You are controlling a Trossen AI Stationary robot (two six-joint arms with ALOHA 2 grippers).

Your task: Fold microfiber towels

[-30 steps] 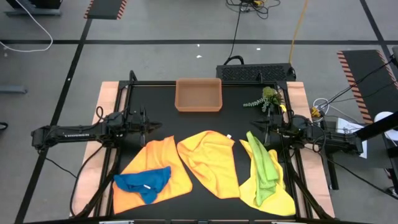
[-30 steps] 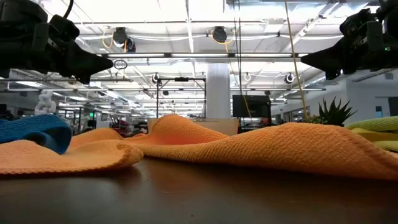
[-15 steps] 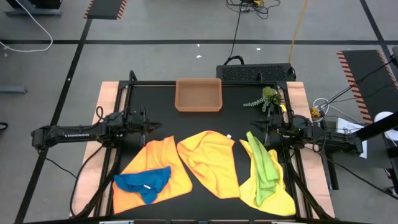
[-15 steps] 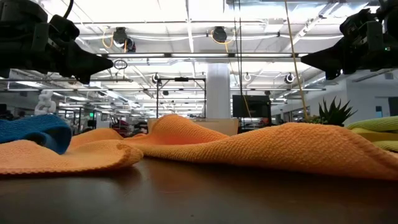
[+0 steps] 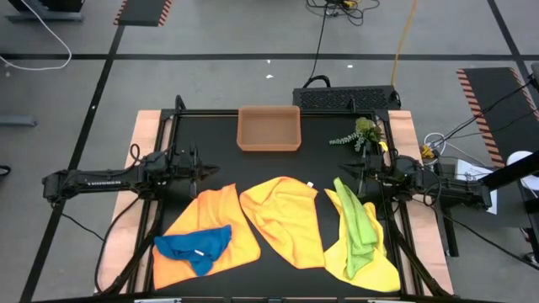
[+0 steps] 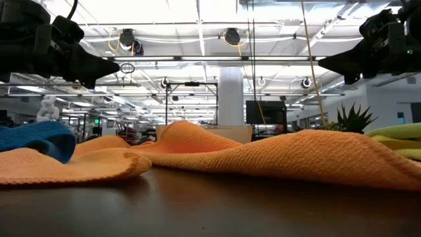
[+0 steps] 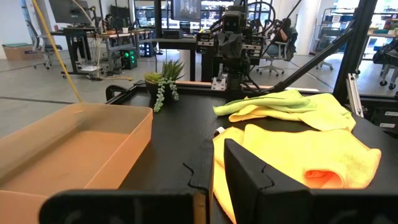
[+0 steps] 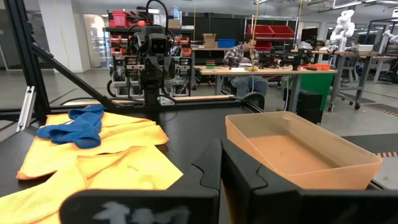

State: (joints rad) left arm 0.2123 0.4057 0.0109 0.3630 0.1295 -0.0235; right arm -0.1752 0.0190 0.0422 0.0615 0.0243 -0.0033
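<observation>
Orange, yellow, blue and lime cloths are lying unfolded across the front half of your black desk [image 5: 320, 160], while both arms are waiting above it. Your left gripper [image 5: 212, 172] is hanging over the left side of the desk, just behind the back corner of the orange towel [image 5: 215, 223], its fingers looking pressed together and holding nothing. Your right gripper [image 5: 347, 177] is hanging over the right side, just behind the lime green towel [image 5: 358, 223], its fingers likewise looking closed and empty. The two grippers are pointing at each other across the desk.

The orange towel is spreading over the front left part of the desk, with the blue towel [image 5: 195, 245] bunched on top of its front edge. One yellow towel [image 5: 286, 220] is lying rumpled in the middle of the front half, a corner of it touching the orange towel. The second yellow towel [image 5: 370, 257] is sitting at the front right corner, and the lime green towel is draped in a long crumpled strip on top of it.

An orange-brown tray [image 5: 269, 128] is standing at the middle of the back edge, well apart from the towels. A small plant sprig [image 5: 360, 134] is resting near the back right corner.
</observation>
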